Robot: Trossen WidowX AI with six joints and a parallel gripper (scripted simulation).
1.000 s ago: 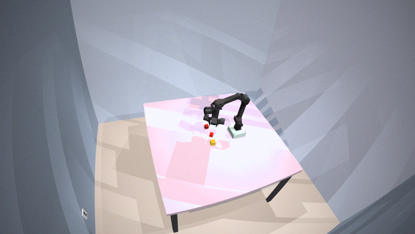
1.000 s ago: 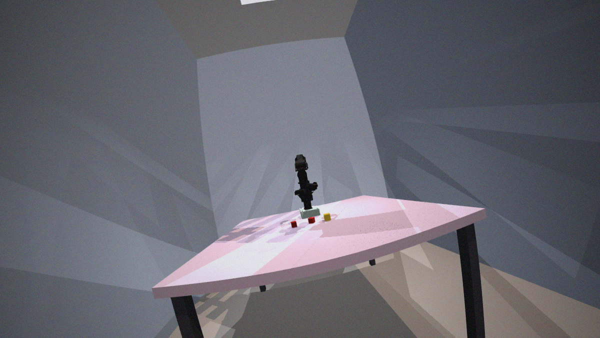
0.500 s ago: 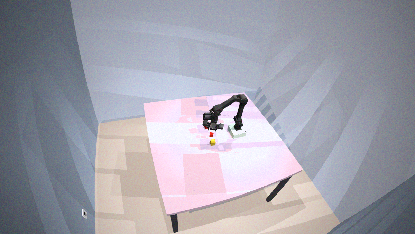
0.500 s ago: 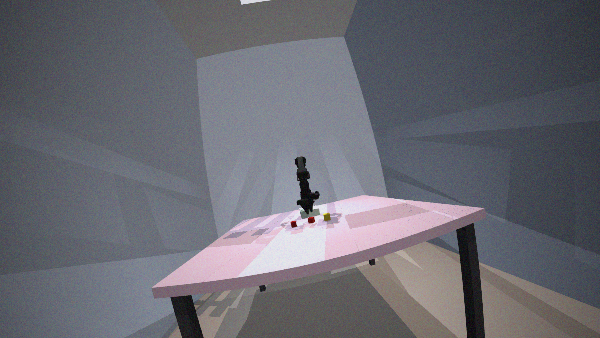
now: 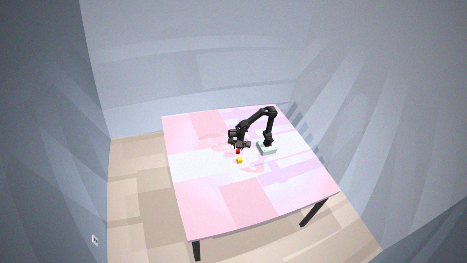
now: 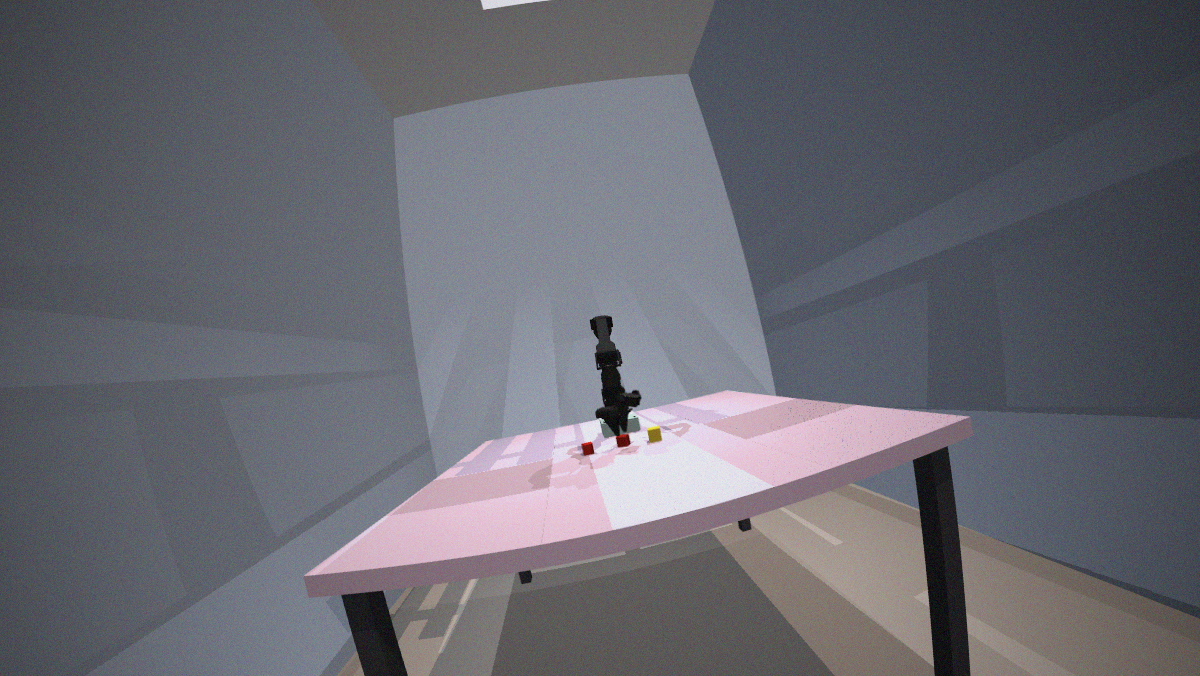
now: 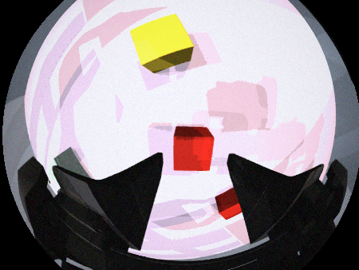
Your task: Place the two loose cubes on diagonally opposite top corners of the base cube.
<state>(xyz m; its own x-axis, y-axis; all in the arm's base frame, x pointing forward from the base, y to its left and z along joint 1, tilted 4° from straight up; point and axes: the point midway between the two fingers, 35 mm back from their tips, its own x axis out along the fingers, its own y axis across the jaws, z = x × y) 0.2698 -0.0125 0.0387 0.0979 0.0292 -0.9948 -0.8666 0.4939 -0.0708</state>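
From the top view, the pink and white tabletop (image 5: 202,202) (image 6: 671,495) (image 7: 295,44) carries a black arm (image 5: 253,121) (image 6: 610,382) on a pale green base block (image 5: 265,151) (image 6: 634,424) (image 7: 70,160). The block stands to the right of the cubes, and the arm arches over toward them, with its end effector (image 5: 238,148) (image 6: 621,433) (image 7: 195,158) pointing down.

The end effector is open, with a wide space between its 2 fingers and nothing gripped. In the wrist view, the middle red cube (image 5: 237,151) (image 6: 623,440) (image 7: 192,154) shows in line with that space, and its sides look apart from both fingers.

The yellow cube (image 5: 239,160) (image 6: 654,434) (image 7: 161,41) sits on the near side of the middle red cube in the top view, and to its right in the exterior view. The outer red cube (image 6: 587,448) (image 7: 228,204) is at the left end of the group in the exterior view; in the wrist view, 1 finger partly hides it.

All 3 cubes are separate, in a loose row at tabletop level. Neither red cube is on top of the yellow cube, so 0 cubes are stacked.
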